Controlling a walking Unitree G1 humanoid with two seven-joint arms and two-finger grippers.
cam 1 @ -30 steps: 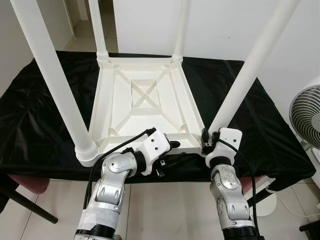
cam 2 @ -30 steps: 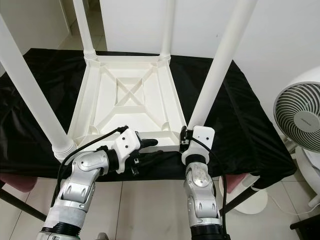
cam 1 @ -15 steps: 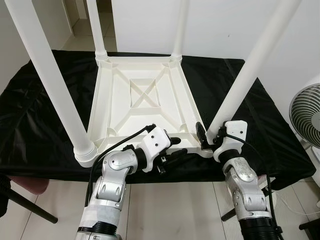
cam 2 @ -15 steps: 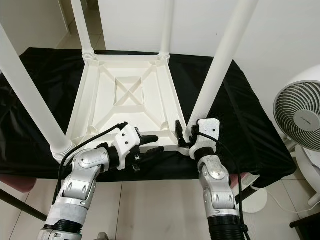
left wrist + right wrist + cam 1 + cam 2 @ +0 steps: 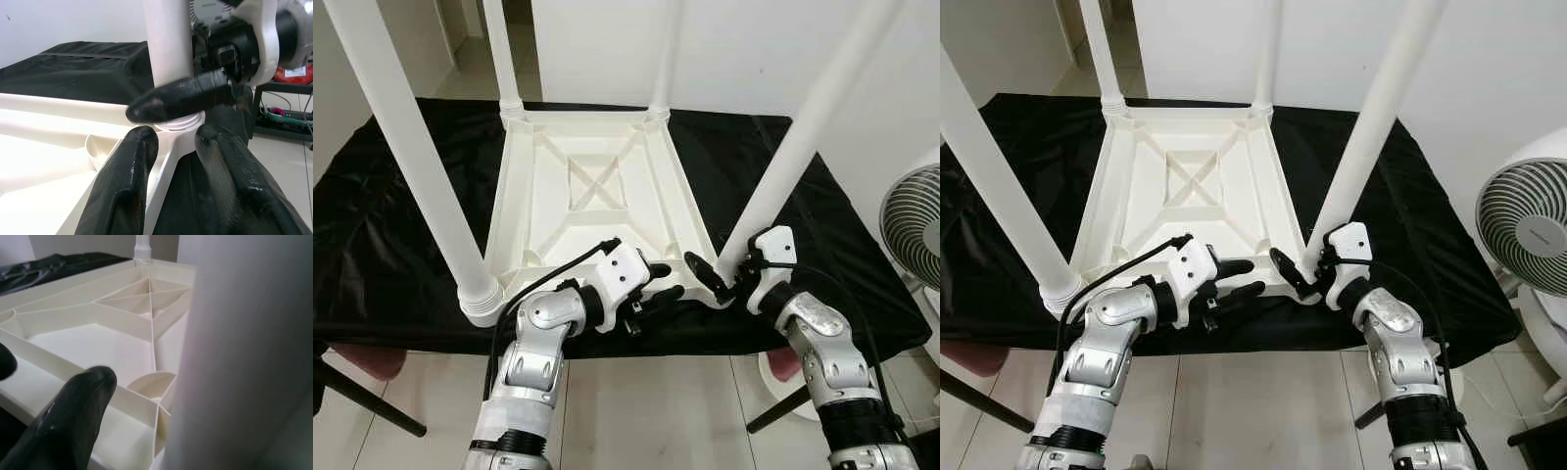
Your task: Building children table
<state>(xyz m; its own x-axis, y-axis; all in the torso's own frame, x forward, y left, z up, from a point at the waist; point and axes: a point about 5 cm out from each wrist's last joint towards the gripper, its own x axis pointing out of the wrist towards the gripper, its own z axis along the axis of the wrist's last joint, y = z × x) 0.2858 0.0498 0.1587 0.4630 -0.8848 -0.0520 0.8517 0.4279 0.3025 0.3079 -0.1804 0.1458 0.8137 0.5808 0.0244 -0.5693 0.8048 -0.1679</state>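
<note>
The white table frame's edge (image 5: 161,161) is being straddled by the left gripper's (image 5: 176,147) parted fingers (image 5: 124,181), while the leg base (image 5: 168,54) is being touched by the right gripper's black finger (image 5: 181,98).

- Head views: bright, even indoor light; sharp throughout, soft sheen on the black cloth (image 5: 391,245).
- Straight table legs (image 5: 411,157) splay outward toward the frame edges.
- Wrist views: near fingers (image 5: 122,191) and leg (image 5: 244,352) blurred, out of focus.

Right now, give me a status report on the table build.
Left gripper open astride the upturned table near rim. Right gripper open around the near-right leg base. All four legs up. Fan stands off right.
</note>
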